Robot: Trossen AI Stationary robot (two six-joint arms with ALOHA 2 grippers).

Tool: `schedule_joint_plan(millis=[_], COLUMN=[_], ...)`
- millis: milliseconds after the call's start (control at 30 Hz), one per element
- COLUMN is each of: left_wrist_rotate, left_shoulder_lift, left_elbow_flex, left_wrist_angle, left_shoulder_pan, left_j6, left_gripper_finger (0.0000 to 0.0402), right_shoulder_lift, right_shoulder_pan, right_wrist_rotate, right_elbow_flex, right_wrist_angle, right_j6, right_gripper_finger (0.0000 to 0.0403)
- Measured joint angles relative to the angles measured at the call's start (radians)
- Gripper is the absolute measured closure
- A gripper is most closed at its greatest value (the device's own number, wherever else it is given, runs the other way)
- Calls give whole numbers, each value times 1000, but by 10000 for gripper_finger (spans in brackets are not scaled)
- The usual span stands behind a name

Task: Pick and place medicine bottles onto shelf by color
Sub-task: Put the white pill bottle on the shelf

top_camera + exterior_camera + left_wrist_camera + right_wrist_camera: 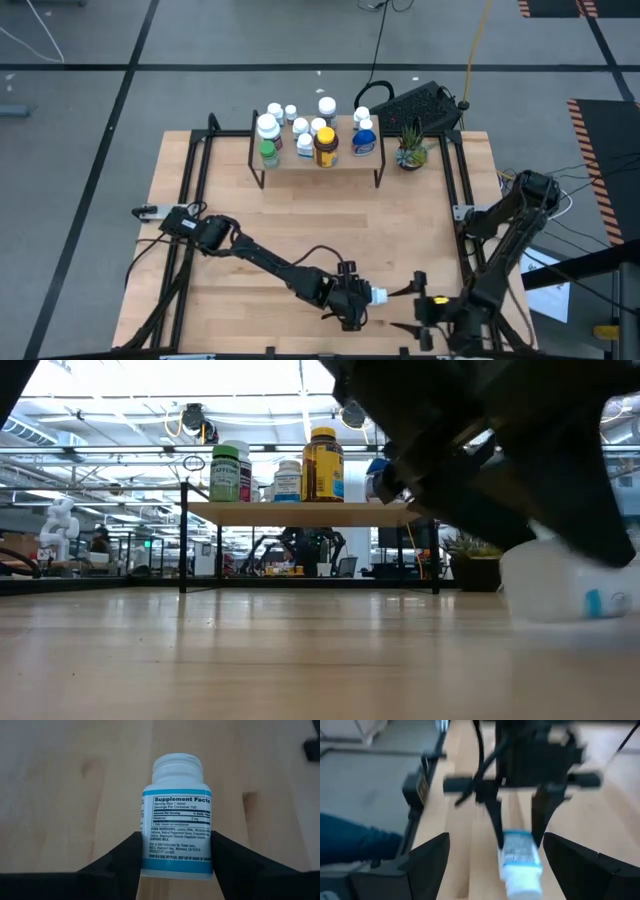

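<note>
Wooden table (230,230) in a large industrial hall, grey floor around it, bright ceiling lights in the low view. At its far edge we see the low light-wood shelf on thin black legs (345,158), carrying a cluster of small pill bottles: mostly white ones, a green one (268,153), an amber one (325,146), a blue-labelled one (364,141). Near the front edge, held up off the table, is the white plastic bottle with a blue-banded label (176,830), tilted on its side; the left gripper (362,297) has its jaws clamped on the lower body. We judge it light, rigid and smooth, so it could slip or roll; mid-body looks the safest hold. Just to its right the right gripper (428,318) is moving, jaws spread wide, empty. A small potted green plant (411,150) stands right of the shelf.
</note>
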Motion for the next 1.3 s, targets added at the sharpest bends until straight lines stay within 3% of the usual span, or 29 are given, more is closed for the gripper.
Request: schedule_joint_plan(millis=[167, 333, 433, 567, 700, 867, 1133, 1300], left_wrist_rotate=[-9, 151, 281, 441, 550, 589, 599, 603], left_shoulder_lift=[0, -8, -21, -33, -37, -40, -40, -40], left_elbow_flex=[0, -1, -1, -1, -1, 0, 0, 0], left_wrist_angle=[127, 246, 391, 583, 744, 826, 816, 819], left_shoulder_pan=[-14, -28, -39, -55, -54, -33, -18, -20], left_j6=[53, 104, 148, 220, 253, 215, 198, 193], left_gripper_finger=[186, 199, 199, 184, 187, 197, 189, 195], right_shoulder_lift=[-46, -58, -58, -58, -58, -27, 6, 6], right_shoulder_pan=[73, 138, 179, 229, 249, 168, 82, 81], right_wrist_rotate=[141, 142, 119, -8, -58, -55, -172, -207], right_elbow_flex=[0, 0, 0, 0, 0, 0, 0, 0], right_wrist_angle=[58, 192, 404, 677, 776, 793, 814, 838], right_j6=[-76, -211, -402, -754, -998, -1019, -1011, -1016], right_gripper_finger=[88, 88, 88, 88, 88, 88, 89, 128])
